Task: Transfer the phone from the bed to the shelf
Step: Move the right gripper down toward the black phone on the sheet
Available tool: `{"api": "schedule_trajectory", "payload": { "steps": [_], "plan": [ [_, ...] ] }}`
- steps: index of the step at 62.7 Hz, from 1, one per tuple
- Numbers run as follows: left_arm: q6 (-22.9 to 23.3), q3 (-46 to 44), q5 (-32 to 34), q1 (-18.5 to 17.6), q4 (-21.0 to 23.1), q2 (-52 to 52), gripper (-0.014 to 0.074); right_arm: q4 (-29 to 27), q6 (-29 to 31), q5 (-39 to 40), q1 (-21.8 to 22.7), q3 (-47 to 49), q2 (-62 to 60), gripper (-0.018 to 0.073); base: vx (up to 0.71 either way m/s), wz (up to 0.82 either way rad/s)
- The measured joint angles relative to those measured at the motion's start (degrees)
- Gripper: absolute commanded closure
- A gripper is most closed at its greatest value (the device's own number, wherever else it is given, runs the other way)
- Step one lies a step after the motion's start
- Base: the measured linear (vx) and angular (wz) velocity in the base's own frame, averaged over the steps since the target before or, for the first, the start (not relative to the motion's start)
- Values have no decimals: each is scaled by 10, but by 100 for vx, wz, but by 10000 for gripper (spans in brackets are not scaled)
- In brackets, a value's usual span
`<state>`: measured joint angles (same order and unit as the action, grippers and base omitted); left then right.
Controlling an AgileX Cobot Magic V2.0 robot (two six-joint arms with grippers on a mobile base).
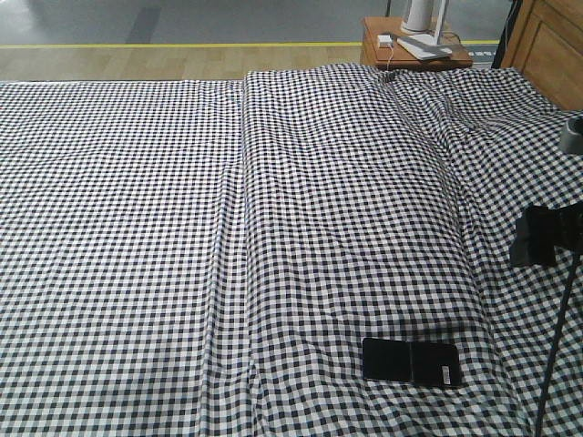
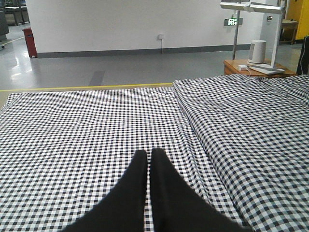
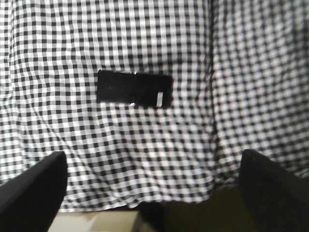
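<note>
The phone point(image 1: 410, 361) lies flat on the bed point(image 1: 137, 228), near its front edge and right of the long centre crease; its white sticker is at the right end. In the right wrist view the phone point(image 3: 134, 89) lies ahead of my right gripper point(image 3: 152, 154), which is open wide and hangs over the bed's edge with nothing between its fingers point(image 3: 34, 188). My left gripper point(image 2: 148, 153) is shut on nothing and points nearly level out over the checked cloth point(image 2: 72, 135), left of the crease. The shelf is out of view.
A small reddish-brown side table point(image 1: 414, 45) with a white lamp base and a flat device stands behind the bed. Orange-brown wooden furniture point(image 1: 551, 41) stands at the back right. Part of my right arm point(image 1: 545, 235) juts in at the right. Floor point(image 3: 87, 222) shows below the bed's edge.
</note>
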<state>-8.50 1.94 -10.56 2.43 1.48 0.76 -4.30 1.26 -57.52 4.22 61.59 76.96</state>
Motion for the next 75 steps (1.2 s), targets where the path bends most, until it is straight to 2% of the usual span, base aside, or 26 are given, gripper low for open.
{"api": "schedule_trajectory", "payload": {
  "steps": [4,13,24,37,55,75],
  "plan": [
    [0,0,0,0,0,0,595,-45,39,0,39,2,30,-101,0,0],
    [0,0,0,0,0,0,595,-166,165,1,134,3,96,-90,0,0],
    [0,0,0,0,0,0,595,-281,318,6,191,5,186,-85,0,0],
    [0,0,0,0,0,0,595,-357,439,19,197,6,293,-81,0,0],
    [0,0,0,0,0,0,595,-417,554,68,197,15,441,-74,0,0],
    [0,0,0,0,0,0,595,-431,569,49,197,130,603,-64,0,0]
  ]
}}
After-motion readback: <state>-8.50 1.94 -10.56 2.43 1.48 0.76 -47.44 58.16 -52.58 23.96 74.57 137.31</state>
